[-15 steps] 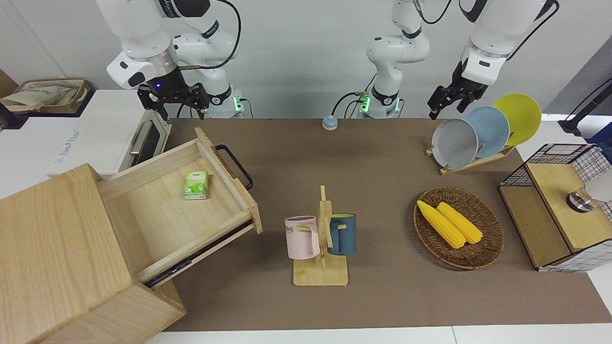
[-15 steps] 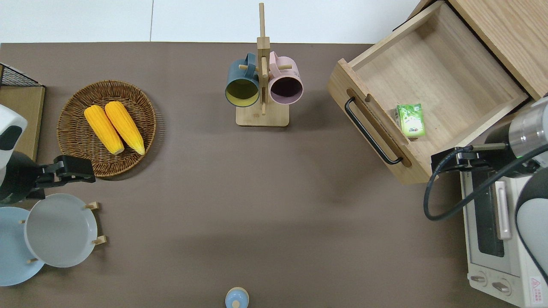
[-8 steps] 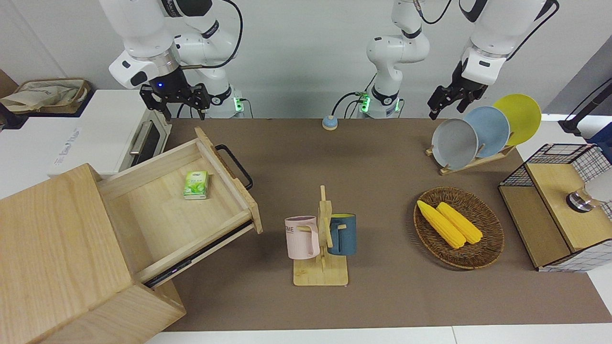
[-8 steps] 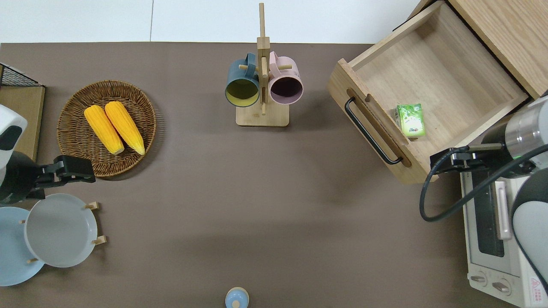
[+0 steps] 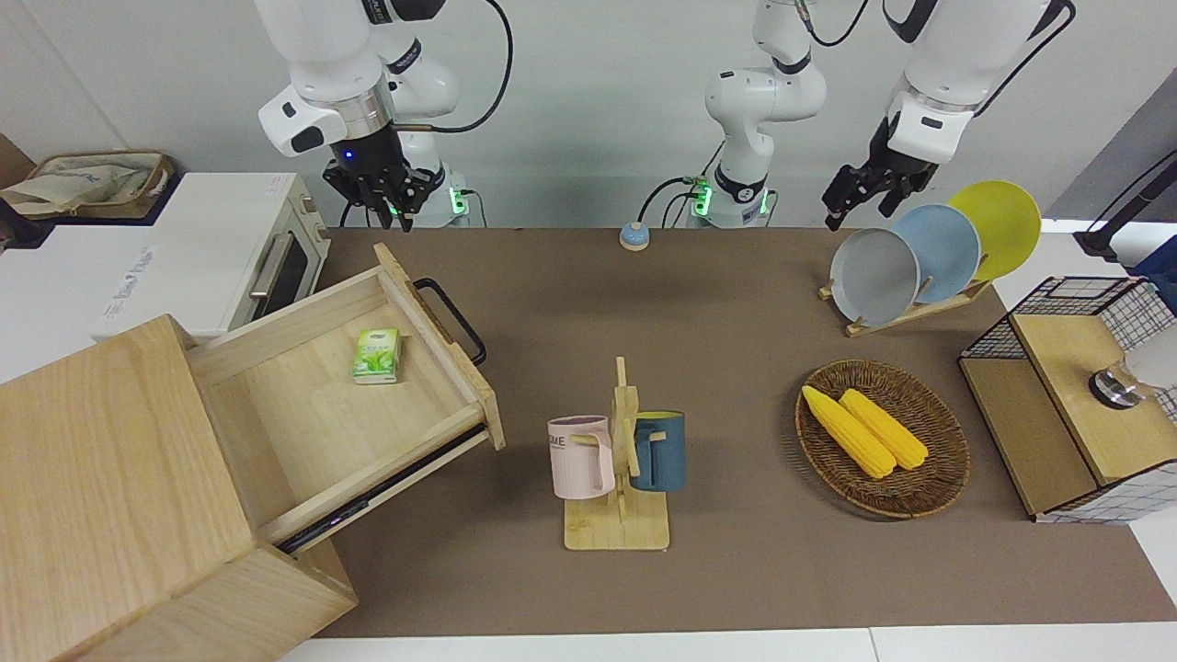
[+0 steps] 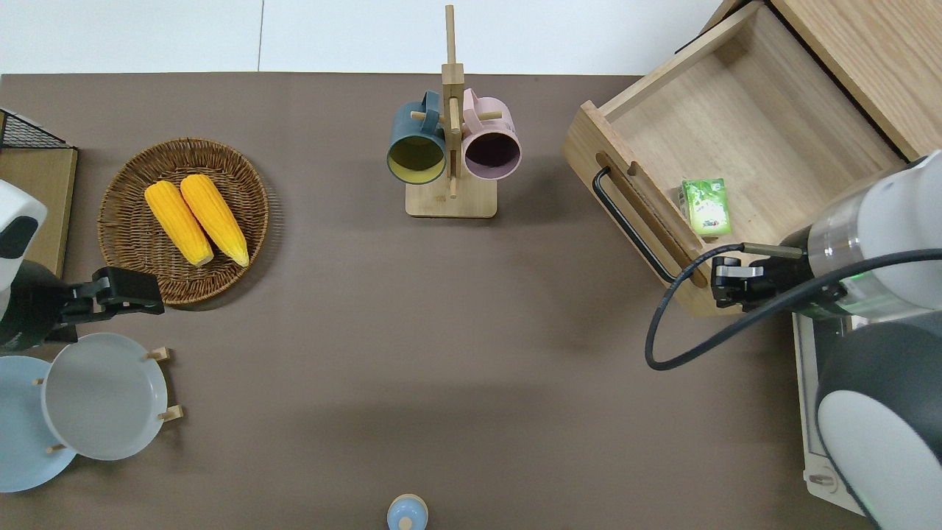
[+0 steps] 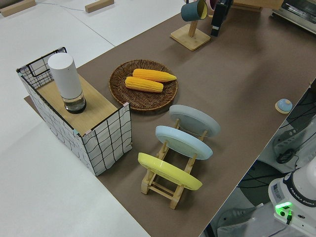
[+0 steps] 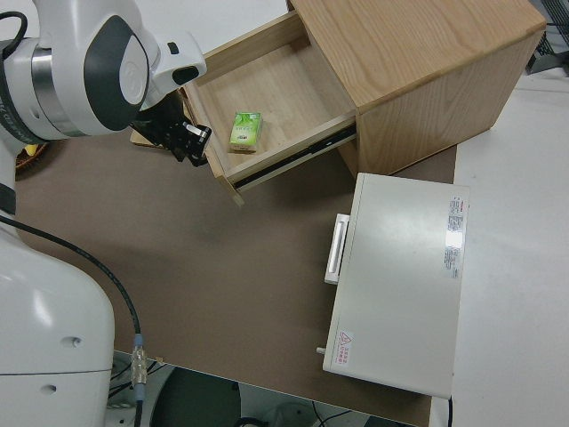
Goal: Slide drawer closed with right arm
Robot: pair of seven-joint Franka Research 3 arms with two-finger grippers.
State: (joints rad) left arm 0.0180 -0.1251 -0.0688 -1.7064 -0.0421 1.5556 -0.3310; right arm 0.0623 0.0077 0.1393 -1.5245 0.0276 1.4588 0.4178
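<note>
The drawer (image 5: 303, 405) stands pulled out of the pale-wood cabinet (image 5: 110, 478), with its black bar handle (image 5: 452, 317) facing the middle of the table. A small green packet (image 5: 377, 356) lies inside it. My right gripper (image 5: 384, 210) hangs in the air, open and empty. In the overhead view the right gripper (image 6: 727, 284) is over the end of the drawer (image 6: 765, 125) front nearest the robots, beside the nearer end of the handle (image 6: 633, 224). It also shows in the right side view (image 8: 188, 142), next to the drawer (image 8: 267, 84). My left arm is parked.
A white toaster oven (image 5: 230, 257) stands beside the cabinet, nearer to the robots. A mug rack (image 5: 618, 460) with two mugs stands mid-table. A basket of corn (image 5: 929, 478), a plate rack (image 5: 919, 253) and a wire shelf box (image 5: 1076, 395) stand toward the left arm's end.
My right gripper has moved from over the toaster oven toward the drawer's front corner, and its wrist has turned. The drawer and the left arm have not moved.
</note>
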